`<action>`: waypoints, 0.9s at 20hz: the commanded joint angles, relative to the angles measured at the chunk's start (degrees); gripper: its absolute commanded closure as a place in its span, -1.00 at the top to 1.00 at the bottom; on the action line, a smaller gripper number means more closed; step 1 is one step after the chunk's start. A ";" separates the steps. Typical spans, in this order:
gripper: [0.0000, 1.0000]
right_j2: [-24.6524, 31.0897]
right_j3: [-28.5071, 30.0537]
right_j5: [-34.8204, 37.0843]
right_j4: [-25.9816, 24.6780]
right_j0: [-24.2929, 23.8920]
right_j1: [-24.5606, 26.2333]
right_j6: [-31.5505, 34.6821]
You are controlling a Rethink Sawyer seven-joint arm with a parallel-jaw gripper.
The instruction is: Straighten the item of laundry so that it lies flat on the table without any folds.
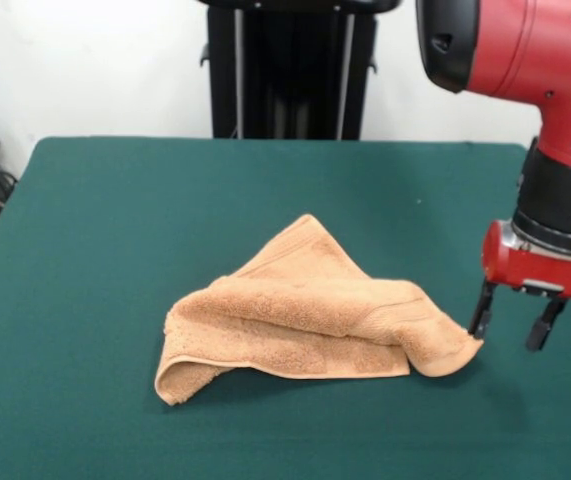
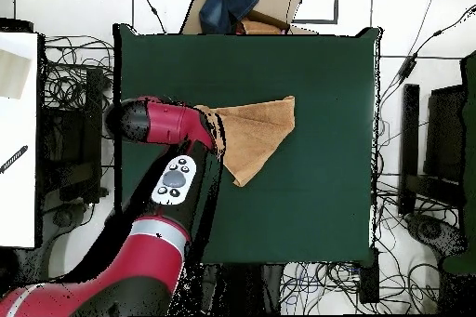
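The item of laundry (image 1: 310, 315) is a peach-orange towel, folded over on itself in a rough triangle near the middle of the green table (image 1: 115, 230). One layer is doubled along its front edge and a corner loops up at the lower left. My gripper (image 1: 514, 322) hangs at the towel's right corner, open, with the left finger (image 1: 481, 312) touching or just beside that corner and nothing between the fingers. In the overhead view the towel (image 2: 256, 132) lies right of the red arm (image 2: 172, 127), which hides the gripper and the towel's left corner.
Bare green felt surrounds the towel on all sides. A black stand (image 1: 290, 70) rises behind the table's far edge. Cables (image 2: 65, 90) and equipment lie on the floor around the table, and a cardboard box with blue cloth (image 2: 237, 2) sits beyond one edge.
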 commanded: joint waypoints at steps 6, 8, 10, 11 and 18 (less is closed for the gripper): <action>1.00 5.38 6.22 3.62 -0.93 -2.73 0.60 9.35; 1.00 5.36 6.15 3.74 -0.98 -2.72 0.61 9.36; 1.00 5.23 5.99 3.85 -1.01 -2.61 0.69 9.49; 1.00 5.27 5.98 3.84 -1.02 -2.63 0.77 9.48; 1.00 5.65 5.84 3.02 -0.86 -2.28 1.93 9.86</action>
